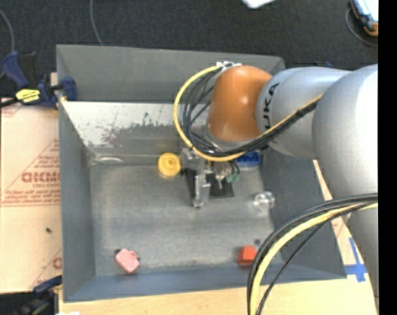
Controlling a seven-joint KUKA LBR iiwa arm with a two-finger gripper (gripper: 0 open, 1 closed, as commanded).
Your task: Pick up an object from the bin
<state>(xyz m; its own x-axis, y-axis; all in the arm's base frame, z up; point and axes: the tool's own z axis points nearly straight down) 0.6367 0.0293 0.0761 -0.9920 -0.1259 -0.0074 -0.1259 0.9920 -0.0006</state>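
Jaws near yellow disc point(169, 165), arm point(303, 117) marked KUKA

Silver arm point(329, 110) enters from right, bent steeply downward. Orange wrist cover point(234, 104) faces up, yellow-black cables point(182, 110) looped round it. Below wrist, gripper point(199, 192) points straight down, set low.

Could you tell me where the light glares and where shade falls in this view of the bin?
In the camera view, the bin's sloping back wall catches a bright, pale glare. In the same view, the orange cover on the wrist carries a soft highlight, and the small clear thing right of the gripper glints. The left wall looks darker than the floor.
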